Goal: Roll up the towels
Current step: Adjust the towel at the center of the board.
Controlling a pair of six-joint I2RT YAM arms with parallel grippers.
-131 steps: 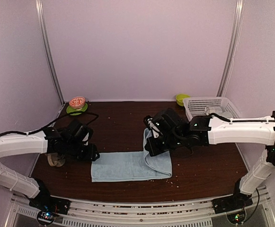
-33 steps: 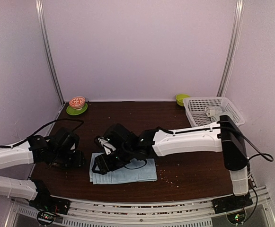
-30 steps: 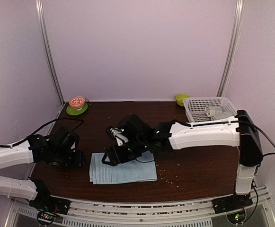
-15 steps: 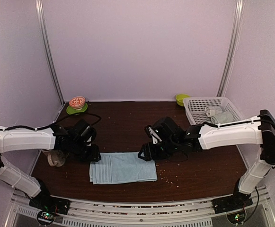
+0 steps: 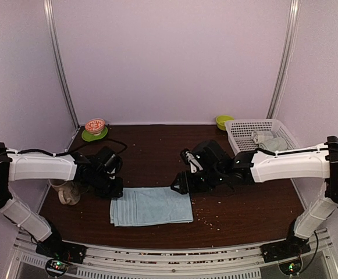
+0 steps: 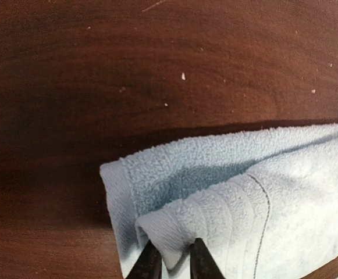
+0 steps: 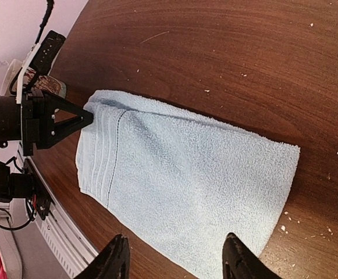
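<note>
"Right arm has pulled back. A second ago it reached across the cloth's left half, and now the right gripper (image 5: 178,187) sits at the far right corner."

"And the light blue towel (image 5: 151,206)? It was a long strip a few seconds back."

"It's doubled over now into a compact rectangle. It lies flat near the front of the dark table (image 5: 157,148), between the two arms, with the stacked edges showing along its left side."

"Is the right one holding anything?"

"No. From its own camera the right gripper (image 7: 176,236) has its fingers spread wide, with the towel (image 7: 180,180) below them. They don't touch it."

"What about the left?"

"The left gripper (image 5: 116,190) is down at the far left corner. Its wrist view shows the left gripper (image 6: 170,258) pinched together on a raised fold of the towel (image 6: 244,203) at that corner, with terry bunched up between the black tips. The right wrist view catches the left gripper (image 7: 89,118) too, its point right against the cloth's edge."

"Anything else nearby?"

"A mug (image 5: 68,193) is just beside the left arm. At the back right, the white basket (image 5: 256,124) holds a pale rolled cloth (image 5: 275,143), too small to make out further."
</note>
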